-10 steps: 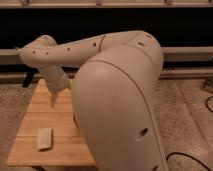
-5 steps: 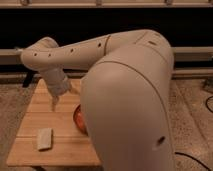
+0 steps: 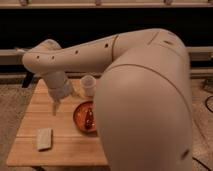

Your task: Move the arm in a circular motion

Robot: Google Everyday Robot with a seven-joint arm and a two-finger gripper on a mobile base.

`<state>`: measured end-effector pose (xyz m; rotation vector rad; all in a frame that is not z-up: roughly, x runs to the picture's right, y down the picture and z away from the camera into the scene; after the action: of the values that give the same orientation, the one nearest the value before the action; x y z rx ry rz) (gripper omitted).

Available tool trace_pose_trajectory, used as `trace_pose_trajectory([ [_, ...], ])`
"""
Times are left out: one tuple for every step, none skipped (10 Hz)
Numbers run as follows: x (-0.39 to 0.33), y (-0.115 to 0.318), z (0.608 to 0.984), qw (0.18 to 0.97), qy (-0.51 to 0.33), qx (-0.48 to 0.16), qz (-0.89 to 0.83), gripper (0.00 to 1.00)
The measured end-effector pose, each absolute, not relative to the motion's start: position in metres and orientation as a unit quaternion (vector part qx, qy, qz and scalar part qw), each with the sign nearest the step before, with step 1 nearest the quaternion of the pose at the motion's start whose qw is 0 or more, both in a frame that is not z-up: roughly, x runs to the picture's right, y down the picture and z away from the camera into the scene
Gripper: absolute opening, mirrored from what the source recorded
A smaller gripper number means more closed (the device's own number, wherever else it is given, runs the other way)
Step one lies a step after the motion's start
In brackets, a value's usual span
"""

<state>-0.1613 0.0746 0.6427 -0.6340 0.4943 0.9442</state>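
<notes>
A: Arm position?
B: Arm (image 3: pixel 145 100) bulks nearest, right of the orange bowl (image 3: pixel 76 116), reaching left behind it. Pale block (image 3: pixel 45 138) lies front-left of the bowl.

A: Gripper?
B: Gripper (image 3: pixel 55 106) hangs above the worktop (image 3: pixel 65 150), left of the bowl; spread open. Cup (image 3: pixel 88 85) stands behind the bowl.

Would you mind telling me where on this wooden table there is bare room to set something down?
Bare wood shows on the table along its front edge, between the pale block and the orange bowl. The back is crowded: the gripper hangs left of the cup, under the arm.
</notes>
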Motion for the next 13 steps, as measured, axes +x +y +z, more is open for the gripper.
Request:
trace_pose_trajectory([
  [-0.157,0.079,0.638,0.811,0.231,-0.300,0.445,0.80],
  [-0.157,0.083,0.635,0.810,0.232,-0.303,0.446,0.80],
  [-0.159,0.088,0.630,0.809,0.231,-0.306,0.446,0.80],
  [-0.153,0.092,0.624,0.806,0.230,-0.308,0.450,0.80],
  [-0.145,0.095,0.622,0.804,0.232,-0.308,0.453,0.80],
  [-0.143,0.097,0.621,0.802,0.232,-0.311,0.454,0.80],
  [-0.144,0.099,0.619,0.802,0.229,-0.316,0.453,0.80],
  [-0.143,0.100,0.619,0.801,0.229,-0.318,0.453,0.80],
  [-0.140,0.103,0.616,0.799,0.230,-0.321,0.454,0.80],
  [-0.141,0.109,0.611,0.797,0.229,-0.322,0.456,0.80],
  [-0.142,0.116,0.606,0.795,0.229,-0.325,0.459,0.80],
  [-0.141,0.117,0.606,0.792,0.229,-0.326,0.462,0.80],
  [-0.138,0.117,0.606,0.790,0.228,-0.330,0.464,0.80],
])
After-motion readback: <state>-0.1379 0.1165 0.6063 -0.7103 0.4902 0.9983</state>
